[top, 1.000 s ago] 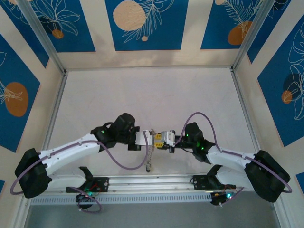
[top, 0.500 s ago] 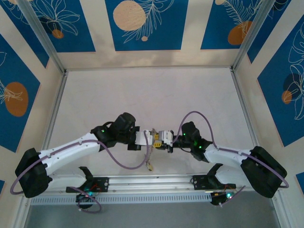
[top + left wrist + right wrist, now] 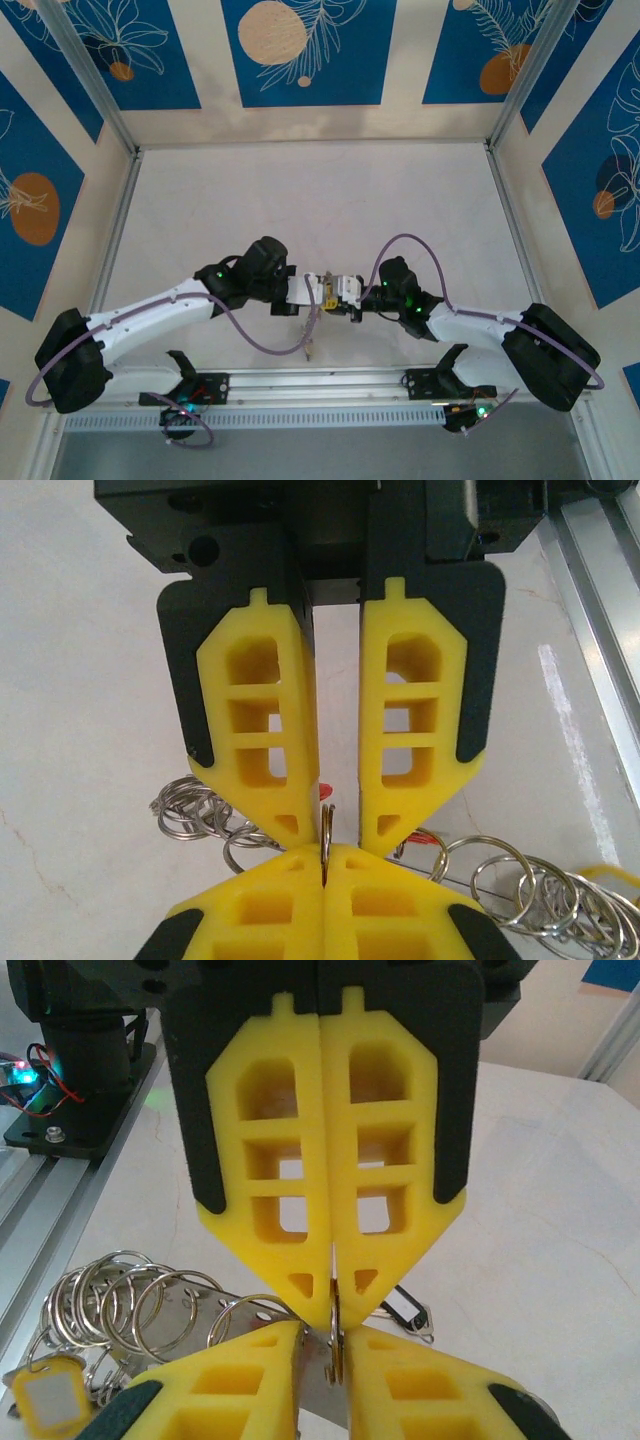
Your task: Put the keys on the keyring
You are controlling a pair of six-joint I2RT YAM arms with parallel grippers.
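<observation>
My two grippers meet tip to tip above the table's near middle. The left gripper (image 3: pixel 316 291) (image 3: pixel 338 832) is shut on one small ring; its fingers are pressed together. The right gripper (image 3: pixel 334 291) (image 3: pixel 334 1312) is still slightly open around that small ring (image 3: pixel 327 825), seen edge-on between both pairs of tips. Rings (image 3: pixel 545 895) fan out on both sides of the left fingers, with red tags (image 3: pixel 432 835) among them. A black-tagged key (image 3: pixel 410 1312) lies behind the right fingers and a yellow tag (image 3: pixel 45 1395) hangs low left. A strand of rings (image 3: pixel 311 330) dangles below the grippers.
The aluminium rail (image 3: pixel 320 385) along the near table edge runs just below the dangling strand and shows beside both wrists (image 3: pixel 590 680). The pale tabletop (image 3: pixel 320 200) stretches bare behind the arms up to the patterned walls.
The right arm has barely moved, and its jaws have narrowed around the small ring. The dangling strand has swung slightly. The left gripper stayed put.
</observation>
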